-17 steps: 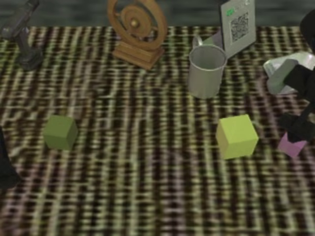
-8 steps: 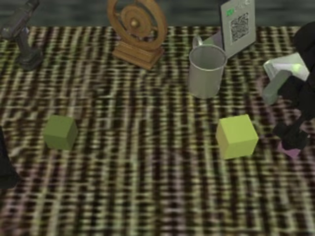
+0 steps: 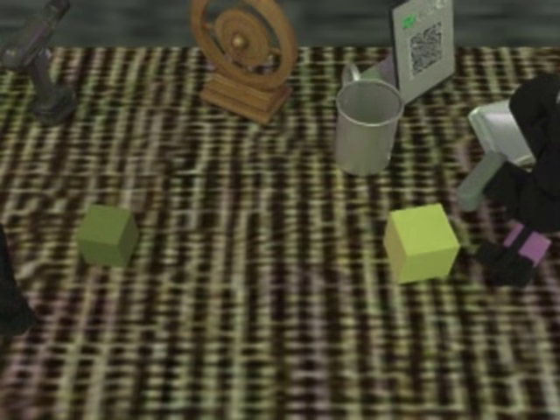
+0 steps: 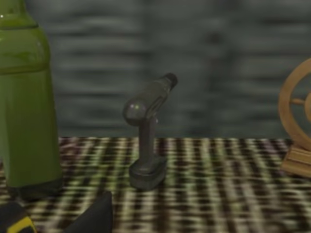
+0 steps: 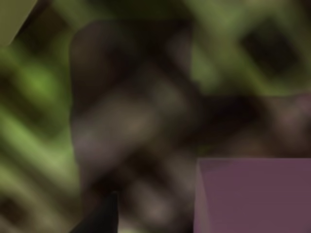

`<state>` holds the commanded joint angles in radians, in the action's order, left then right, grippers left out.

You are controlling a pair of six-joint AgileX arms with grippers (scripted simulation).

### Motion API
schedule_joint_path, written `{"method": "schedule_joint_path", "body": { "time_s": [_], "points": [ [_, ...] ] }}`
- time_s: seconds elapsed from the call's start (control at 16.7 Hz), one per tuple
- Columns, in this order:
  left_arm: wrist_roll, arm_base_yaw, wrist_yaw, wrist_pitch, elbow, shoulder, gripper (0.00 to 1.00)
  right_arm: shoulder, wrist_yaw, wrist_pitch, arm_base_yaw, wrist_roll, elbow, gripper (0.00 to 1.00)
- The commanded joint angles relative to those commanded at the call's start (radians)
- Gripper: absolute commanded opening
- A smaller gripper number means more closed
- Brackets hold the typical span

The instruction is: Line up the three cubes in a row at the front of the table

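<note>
Pink cube (image 3: pixel 528 246): small, rigid, likely light; take flat sides.
Right gripper (image 3: pixel 518 254), 3 o'clock: open, not yet clamped on it.

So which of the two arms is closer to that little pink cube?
The right. Its gripper is right at the pink cube, fingers either side, near the table's right edge. The left arm sits parked at the far left edge, beyond the olive-green cube.
</note>
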<state>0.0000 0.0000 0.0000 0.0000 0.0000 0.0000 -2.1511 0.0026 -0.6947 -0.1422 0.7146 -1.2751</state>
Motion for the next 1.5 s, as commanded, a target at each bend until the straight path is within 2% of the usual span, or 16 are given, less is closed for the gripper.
{"method": "schedule_joint_path", "body": {
  "time_s": [0.06,0.84,1.32,1.38,1.5],
  "points": [
    [0.0,0.0,0.0,0.0,0.0,0.0,1.0,0.0,0.0,0.0,0.0,0.0,0.0,1.0],
    [0.0,0.0,0.0,0.0,0.0,0.0,1.0,0.0,0.0,0.0,0.0,0.0,0.0,0.02],
    [0.0,0.0,0.0,0.0,0.0,0.0,1.0,0.0,0.0,0.0,0.0,0.0,0.0,0.0],
    [0.0,0.0,0.0,0.0,0.0,0.0,1.0,0.04,-0.014,-0.03,0.0,-0.015,-0.007,0.0],
    [0.0,0.0,0.0,0.0,0.0,0.0,1.0,0.047,-0.014,-0.048,0.0,-0.014,-0.019,0.0]
  ]
}}
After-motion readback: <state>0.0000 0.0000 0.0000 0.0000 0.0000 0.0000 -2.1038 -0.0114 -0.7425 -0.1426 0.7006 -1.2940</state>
